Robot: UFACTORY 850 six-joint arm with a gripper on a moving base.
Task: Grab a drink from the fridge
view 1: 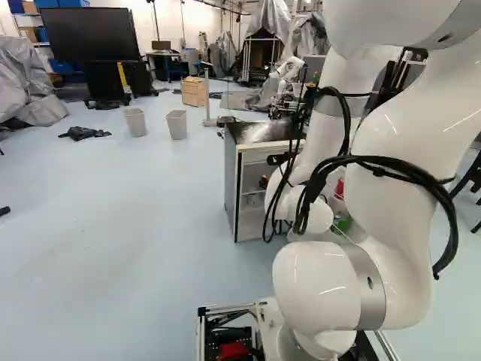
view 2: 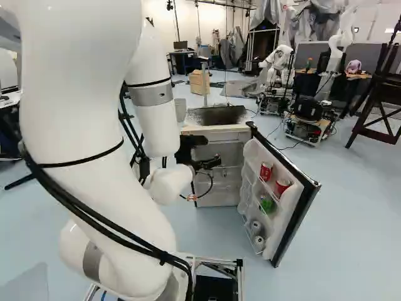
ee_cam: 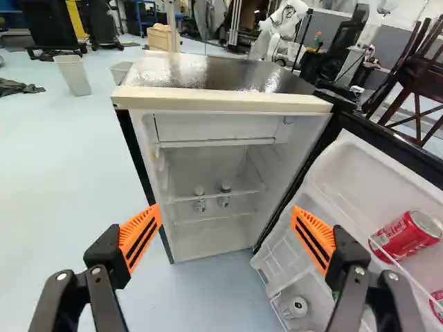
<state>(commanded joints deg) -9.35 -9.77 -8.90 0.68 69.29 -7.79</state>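
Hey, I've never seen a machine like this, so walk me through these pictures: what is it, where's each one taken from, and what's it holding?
It's one white robot arm on a moving base. Two pictures come from cameras on that base, left and right, looking ahead past the arm. The third is from its wrist, looking along the black gripper, whose two fingers end in orange pads.

Ahead stands a small fridge with its door open. Inside, two small bottles stand on a shelf. The door racks hold two red cans, something green and, lower down, two pale containers.

The gripper is open and holds nothing.
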